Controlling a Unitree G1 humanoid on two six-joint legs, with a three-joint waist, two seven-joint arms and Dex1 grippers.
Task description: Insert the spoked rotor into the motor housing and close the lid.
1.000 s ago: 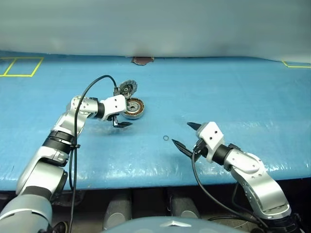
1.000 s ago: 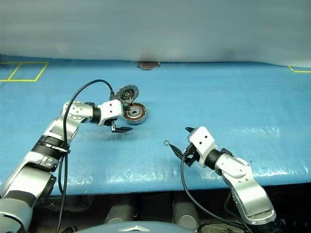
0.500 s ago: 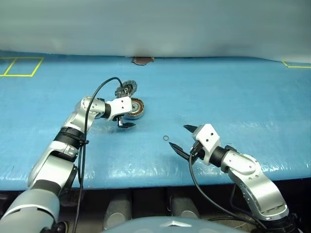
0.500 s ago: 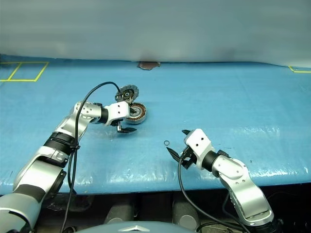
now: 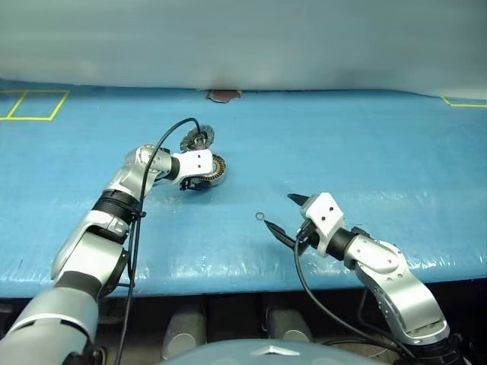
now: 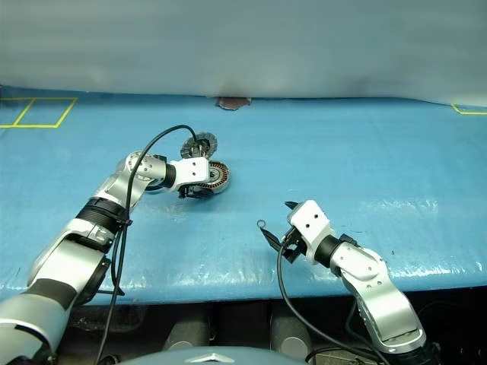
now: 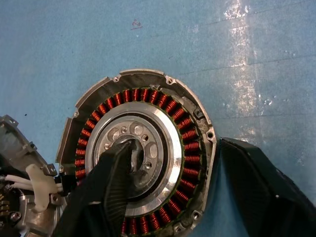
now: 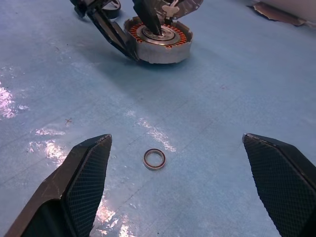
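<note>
Blue sheeting covers the table (image 5: 365, 144), and on it stands one motor housing (image 7: 143, 153), its copper-orange ring of windings showing around a silvery, holed disc in the middle, which may be the spoked rotor already seated, though I cannot tell for sure. One lid (image 5: 199, 138) stands tilted up at the housing's far side, open. One small metal ring (image 8: 154, 159) lies apart on the sheet, just ahead of the right gripper (image 8: 187, 187). Two grippers are in view. The left gripper (image 7: 173, 163) straddles the housing: one finger (image 7: 113, 187) lies across the central disc, the other beside the outer wall, with the jaws partly drawn in around the rim; whether they actually clamp it cannot be told. The right gripper hovers with its jaws spread wide and nothing between them.

A second ago the left gripper stood just short of the housing, spread wider; now it has reached over it. The right gripper has kept its place.
</note>
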